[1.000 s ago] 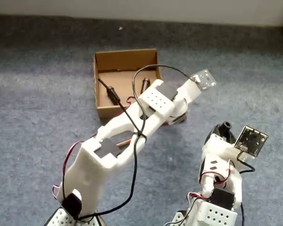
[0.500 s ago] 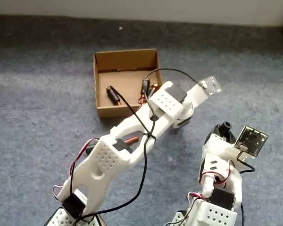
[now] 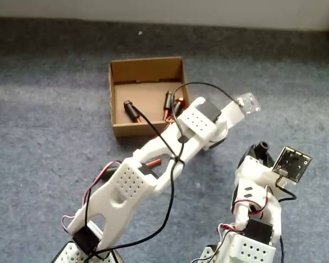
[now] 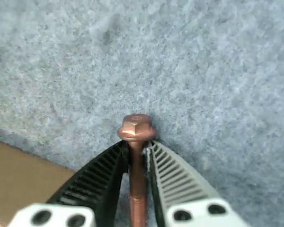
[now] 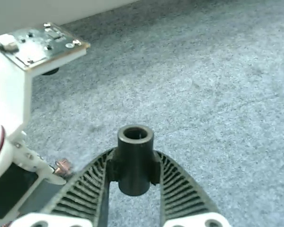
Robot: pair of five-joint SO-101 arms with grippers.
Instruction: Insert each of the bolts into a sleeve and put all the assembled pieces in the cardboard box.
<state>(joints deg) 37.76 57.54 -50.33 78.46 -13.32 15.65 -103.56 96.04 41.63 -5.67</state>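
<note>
Copper bolt (image 4: 137,132) sits clamped in my left jaws beside the cardboard box (image 3: 145,62), black sleeve (image 5: 135,163) in my right jaws; I judge aligned insertion next.

Black sleeve (image 5: 135,163) is clamped in the right hand (image 5: 135,158), open bore pointing outward. The left arm (image 5: 9,94) is seen beside it, a copper bolt (image 5: 62,165) at its tip, over the grey carpet (image 5: 217,94).

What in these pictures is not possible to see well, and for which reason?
- Bolt tip, left wrist view: cut off by the edge, in the left gripper.
- Pieces in the box, high view: too small to count; the left arm covers some.
</note>
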